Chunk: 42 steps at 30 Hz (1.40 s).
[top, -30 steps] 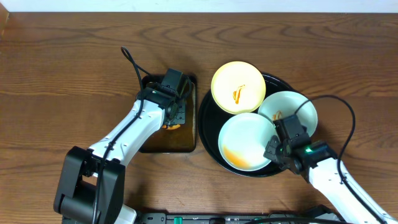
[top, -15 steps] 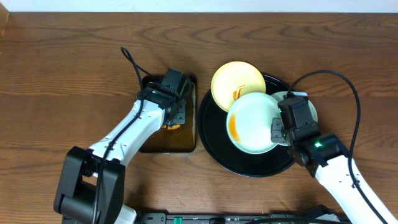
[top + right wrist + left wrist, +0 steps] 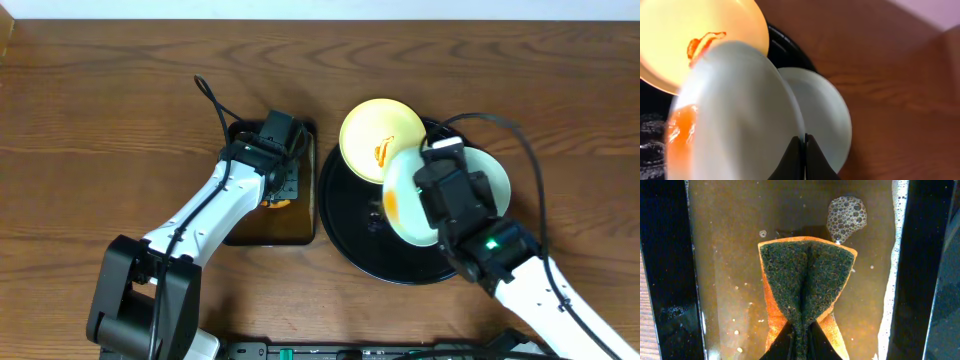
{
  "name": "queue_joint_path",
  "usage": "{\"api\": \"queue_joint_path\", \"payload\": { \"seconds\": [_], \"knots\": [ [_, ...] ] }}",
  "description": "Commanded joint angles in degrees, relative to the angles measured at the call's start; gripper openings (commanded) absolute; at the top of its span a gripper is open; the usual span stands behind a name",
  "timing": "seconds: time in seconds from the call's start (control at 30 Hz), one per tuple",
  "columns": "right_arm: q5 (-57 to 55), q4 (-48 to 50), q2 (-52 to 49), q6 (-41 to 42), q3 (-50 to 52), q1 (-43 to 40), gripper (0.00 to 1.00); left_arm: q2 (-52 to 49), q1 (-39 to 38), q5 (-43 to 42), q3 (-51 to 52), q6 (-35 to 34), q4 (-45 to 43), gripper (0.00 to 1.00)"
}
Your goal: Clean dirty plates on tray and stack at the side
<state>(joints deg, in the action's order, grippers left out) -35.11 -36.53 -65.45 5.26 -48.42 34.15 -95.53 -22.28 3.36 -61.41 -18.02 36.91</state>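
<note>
Your right fingers (image 3: 792, 162) pinch the rim of a pale mint-blue round plate (image 3: 403, 195) smeared orange, tilted above the large glossy black round tray (image 3: 348, 215). A pale yellow plate (image 3: 378, 135) and another mint-blue plate (image 3: 497, 182) lie on that tray. Your left fingers (image 3: 777, 352) clamp the green-and-orange sponge (image 3: 807, 275) in the dark rectangular pan (image 3: 248, 228) of soapy water.

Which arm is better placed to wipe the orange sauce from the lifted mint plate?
Left. The left claw is shut on the sponge in the soapy pan. The right claw is shut on the rim of that plate.
</note>
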Motion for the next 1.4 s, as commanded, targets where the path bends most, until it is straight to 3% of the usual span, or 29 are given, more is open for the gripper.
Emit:
{"api": "queue_joint_path", "payload": {
  "seconds": [0.0,0.3,0.43,0.47,0.6,0.73,0.9,1.17,1.37],
  "knots": [
    [-11.6,0.6,0.9,-4.7,-1.4,4.7,0.01,0.1,0.2,0.1,0.0,-0.3,-0.3,0.08],
    [-15.6,1.6,0.9,-7.1,-1.4,9.8,0.01,0.1,0.1,0.1,0.0,-0.3,-0.3,0.08],
    [-13.2,0.7,0.9,0.4,-1.4,9.2,0.04,0.1,0.2,0.1,0.0,-0.3,-0.3,0.08],
    [-11.1,0.4,0.9,1.9,-1.4,8.9,0.10,0.1,0.1,0.1,0.0,-0.3,-0.3,0.08],
    [-2.5,-1.2,0.8,8.3,-1.4,6.0,0.18,0.1,0.2,0.1,0.0,-0.3,-0.3,0.08],
    [4.4,-5.4,0.8,17.2,-1.4,1.7,0.43,0.1,0.1,0.1,0.0,-0.3,-0.3,0.08],
    [11.7,-12.9,0.7,27.9,-1.4,-4.6,0.46,0.1,0.2,0.1,0.0,-0.3,-0.3,0.08],
    [26.7,-20.2,-0.4,31.2,-0.2,-16.9,0.45,0.1,0.2,0.1,0.0,-0.3,-0.3,0.08],
    [33.2,-18.1,-0.5,33.7,6.4,-22.1,0.45,0.1,0.1,0.1,0.0,-0.3,-0.3,0.08]
  ]
}}
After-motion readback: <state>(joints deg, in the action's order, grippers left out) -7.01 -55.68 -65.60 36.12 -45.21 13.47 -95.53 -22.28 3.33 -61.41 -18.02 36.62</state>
